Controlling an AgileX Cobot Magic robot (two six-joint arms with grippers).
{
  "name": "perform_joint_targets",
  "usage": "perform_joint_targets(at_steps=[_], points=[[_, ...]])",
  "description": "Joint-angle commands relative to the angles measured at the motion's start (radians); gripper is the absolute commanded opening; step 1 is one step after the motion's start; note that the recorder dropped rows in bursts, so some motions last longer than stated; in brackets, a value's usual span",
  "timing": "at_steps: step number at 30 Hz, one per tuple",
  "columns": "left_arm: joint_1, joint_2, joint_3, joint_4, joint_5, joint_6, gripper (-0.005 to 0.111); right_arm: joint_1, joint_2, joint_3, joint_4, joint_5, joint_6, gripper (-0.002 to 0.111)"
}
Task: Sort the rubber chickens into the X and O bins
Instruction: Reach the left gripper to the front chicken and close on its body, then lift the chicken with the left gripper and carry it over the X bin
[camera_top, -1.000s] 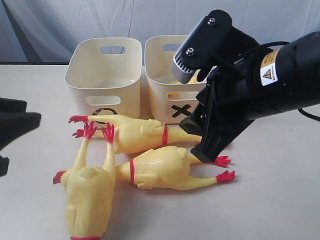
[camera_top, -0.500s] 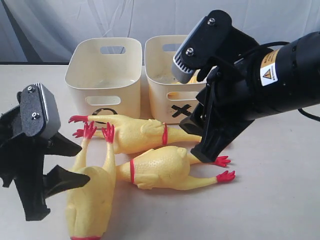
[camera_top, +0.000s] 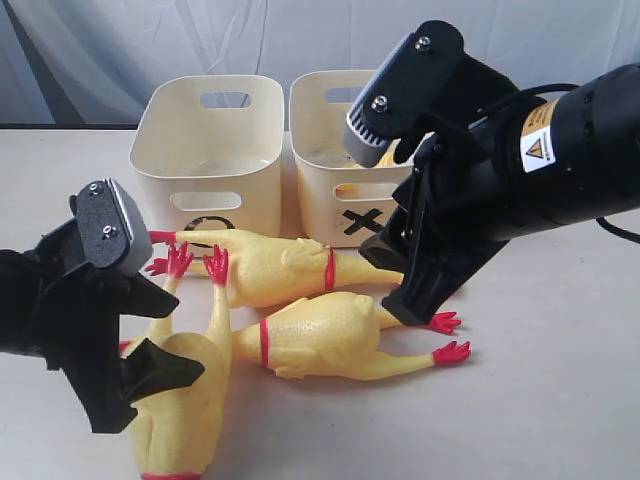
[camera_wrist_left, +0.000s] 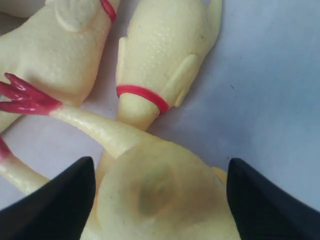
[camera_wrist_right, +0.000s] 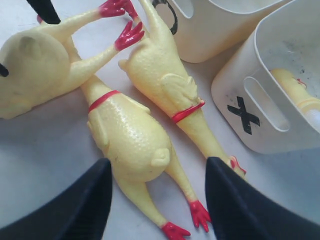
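Left side: our left gripper stands spread wide, a finger on each side of the near chicken, closed on nothing. We cannot tell whether the pads touch it.
Right side: our right gripper is open less wide, also empty, and it hangs over the middle chicken.
Where the toys lie: three are heaped on the table in front of the O bin and the X bin. A yellow toy, which we take for a fourth chicken, lies inside the X bin.
Slip: we judge that the near chicken's round, smooth body may squirt out as the jaws close.
Tangle: its legs lie over the middle chicken's neck and its feet touch the far chicken, so a lift may drag both along.
Clash: our two arms work close together over one heap and could collide.
Wrong bin: we see nothing that marks which chicken belongs where.
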Motion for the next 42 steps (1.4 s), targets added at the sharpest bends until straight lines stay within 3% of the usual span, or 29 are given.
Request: perform_joint_targets(at_steps=[1, 11, 27, 42], points=[[-0.003, 0.050, -0.006, -0.021, -0.018, -0.007, 0.069, 0.000, -0.006, -0.004, -0.002, -0.007, 0.004, 0.053], [-0.003, 0.132, -0.006, -0.021, -0.016, -0.007, 0.067, 0.000, -0.006, -0.004, -0.002, -0.007, 0.004, 0.053], [-0.003, 0.135, -0.006, 0.012, 0.018, -0.007, 0.000, 0.000, -0.006, -0.004, -0.002, -0.007, 0.004, 0.053], [-0.003, 0.026, -0.006, 0.017, 0.093, -0.092, 0.000, 0.000, -0.006, -0.004, -0.001, -0.009, 0.004, 0.053]])
